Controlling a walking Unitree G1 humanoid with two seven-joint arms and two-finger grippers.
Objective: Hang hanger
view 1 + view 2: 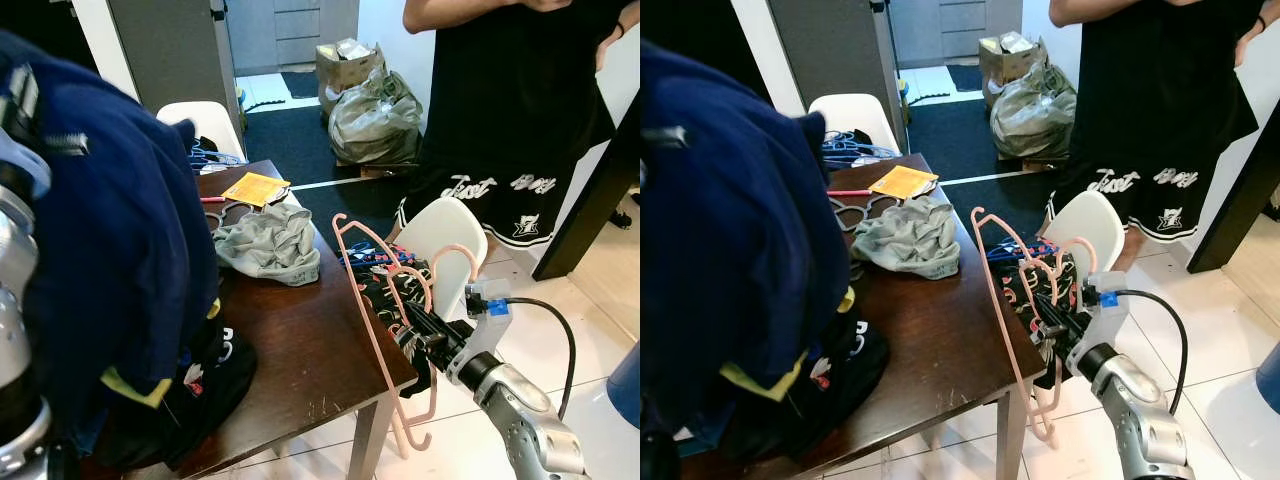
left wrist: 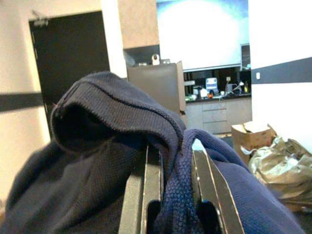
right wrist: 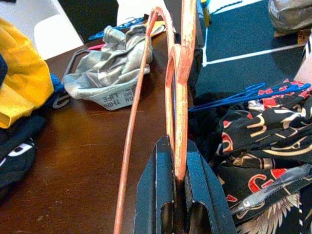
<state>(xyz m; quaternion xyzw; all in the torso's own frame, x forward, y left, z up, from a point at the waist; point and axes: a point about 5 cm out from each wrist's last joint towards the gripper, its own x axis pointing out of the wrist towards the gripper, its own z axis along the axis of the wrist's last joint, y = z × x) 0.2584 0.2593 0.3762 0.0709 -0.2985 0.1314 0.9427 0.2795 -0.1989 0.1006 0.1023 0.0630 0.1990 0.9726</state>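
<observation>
A pink hanger (image 3: 184, 97) stands upright beside the right edge of the brown table (image 1: 300, 340), its hook at the right. My right gripper (image 1: 415, 325) is shut on the hanger near its hook, and the two black fingers (image 3: 156, 185) pinch the pink bar. At the far left, my raised left gripper (image 2: 170, 161) is shut on a fold of a navy blue garment (image 1: 110, 220). The garment drapes down over the left arm and hides much of the table's left side.
A grey garment (image 1: 268, 245), an orange packet (image 1: 253, 188) and a dark clothes pile (image 1: 200, 390) lie on the table. A white chair (image 1: 445, 240) holding patterned black clothes (image 1: 385, 280) stands right of it. A person in black (image 1: 510, 100) stands behind. Bags (image 1: 375, 115) sit farther back.
</observation>
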